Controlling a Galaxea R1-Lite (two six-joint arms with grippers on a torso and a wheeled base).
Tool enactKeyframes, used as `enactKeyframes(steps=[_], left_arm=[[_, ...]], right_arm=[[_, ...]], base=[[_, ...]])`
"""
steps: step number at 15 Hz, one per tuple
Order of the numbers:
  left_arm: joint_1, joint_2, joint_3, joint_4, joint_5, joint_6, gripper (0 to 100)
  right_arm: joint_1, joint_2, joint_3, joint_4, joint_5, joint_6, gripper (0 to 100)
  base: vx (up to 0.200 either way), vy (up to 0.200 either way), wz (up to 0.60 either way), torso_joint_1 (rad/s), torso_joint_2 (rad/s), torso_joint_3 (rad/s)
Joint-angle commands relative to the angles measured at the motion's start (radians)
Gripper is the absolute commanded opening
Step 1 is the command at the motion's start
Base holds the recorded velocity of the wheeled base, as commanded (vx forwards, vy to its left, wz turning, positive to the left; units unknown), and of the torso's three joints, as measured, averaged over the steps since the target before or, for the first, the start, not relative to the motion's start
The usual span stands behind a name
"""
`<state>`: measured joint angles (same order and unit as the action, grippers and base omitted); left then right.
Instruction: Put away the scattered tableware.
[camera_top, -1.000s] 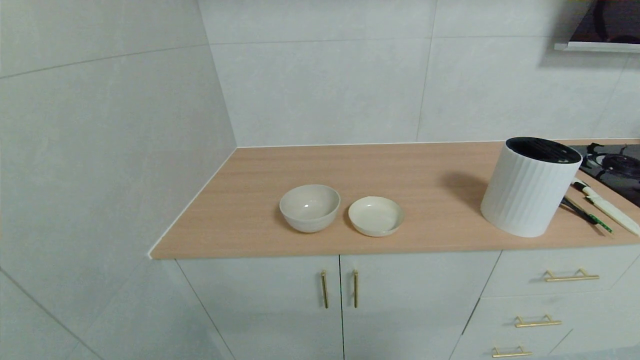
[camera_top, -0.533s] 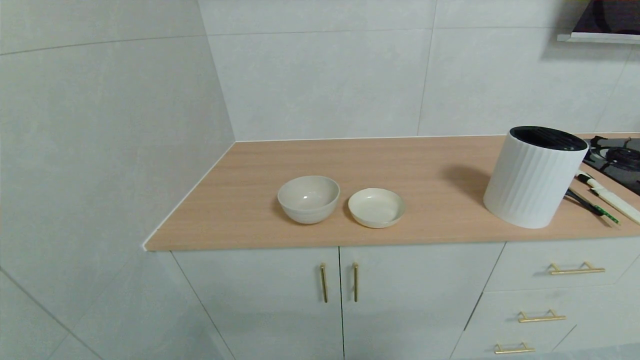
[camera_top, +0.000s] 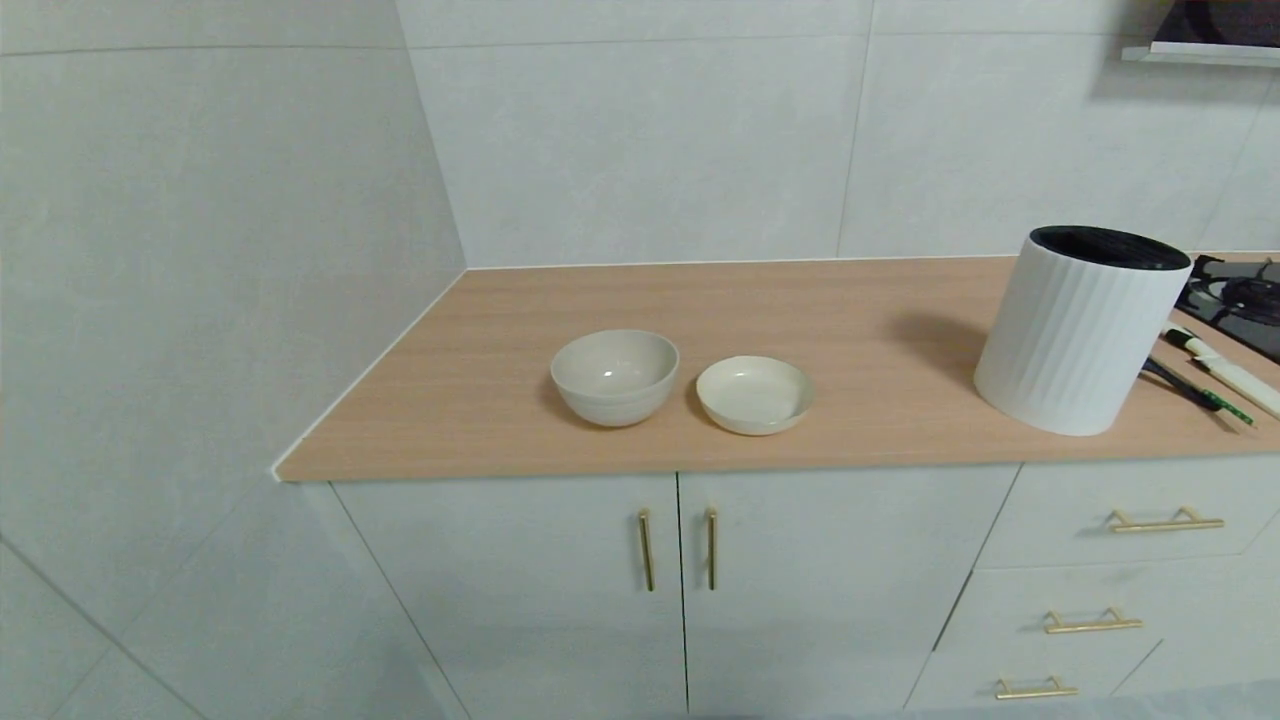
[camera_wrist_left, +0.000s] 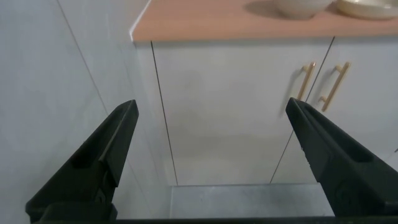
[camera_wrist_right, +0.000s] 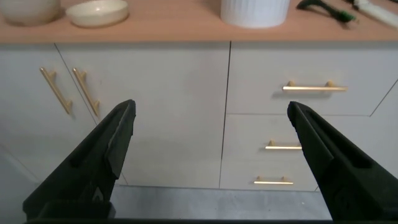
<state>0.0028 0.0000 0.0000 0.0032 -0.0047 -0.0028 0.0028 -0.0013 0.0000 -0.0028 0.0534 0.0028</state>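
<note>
while both of my arms sit low in front of the cabinet, my left gripper (camera_wrist_left: 210, 109) is spread wide with nothing between its fingers. it faces the pale cabinet doors (camera_wrist_left: 249, 118) under the left end of the table. my right gripper (camera_wrist_right: 211, 107) is spread just as wide and is empty too, facing the line where the doors meet the drawers (camera_wrist_right: 311, 112). up on the wooden table (camera_top: 480, 400) a deep cream bowl (camera_top: 614, 376) stands upright near the front edge. a shallow cream dish (camera_top: 753, 394) sits just beside it on its right, with a narrow gap between the two. well apart from them, farther right, a tall white ribbed holder (camera_top: 1080, 335) with a dark top stands upright. just past it on the right, a dark utensil (camera_top: 1195, 392) with a green end and a pale knife (camera_top: 1225, 372) lie side by side on the table, near the black stove (camera_top: 1240, 300). the doors below the bowl and dish are shut, and their two gold handles (camera_top: 646, 548) hang upright next to each other.
</note>
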Motion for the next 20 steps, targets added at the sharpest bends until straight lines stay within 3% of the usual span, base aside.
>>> enactKeyframes(steps=[1,20], left_arm=[[0.0,0.0,0.0,0.0,0.0,0.0,100],[0.0,0.0,0.0,0.0,0.0,0.0,100]], right_arm=[[0.0,0.001,0.0,0.0,0.0,0.0,100],[0.0,0.001,0.0,0.0,0.0,0.0,100]], base=[[0.0,0.0,0.0,-0.212,0.51,0.29],[0.0,0.0,0.0,-0.161,0.46,0.3]])
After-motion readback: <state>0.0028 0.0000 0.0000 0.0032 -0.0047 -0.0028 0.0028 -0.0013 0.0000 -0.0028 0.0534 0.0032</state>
